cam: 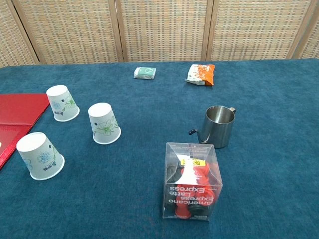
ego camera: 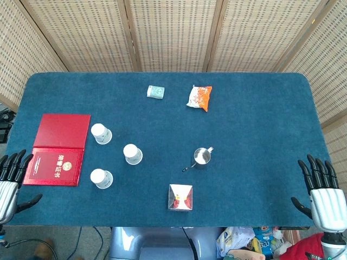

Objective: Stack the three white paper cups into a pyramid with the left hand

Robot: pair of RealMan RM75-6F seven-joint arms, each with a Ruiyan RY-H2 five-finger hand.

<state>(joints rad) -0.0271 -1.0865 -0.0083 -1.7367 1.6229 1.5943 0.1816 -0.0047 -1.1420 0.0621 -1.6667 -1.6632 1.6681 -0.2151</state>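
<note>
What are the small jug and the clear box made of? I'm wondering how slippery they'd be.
Small jug: looks like brushed stainless steel, grey with soft reflections. Clear box: seems thin glossy plastic, see-through with bright glare along its edges.

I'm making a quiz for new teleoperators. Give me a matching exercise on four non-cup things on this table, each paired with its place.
1. red booklet
2. steel pitcher
3. clear box
4. orange snack bag

A. far side, beside the small green packet
B. near edge, centre
C. left side, beside the cups
D. right of the cups, behind the clear box

Pairs: 1-C, 2-D, 3-B, 4-A
</note>
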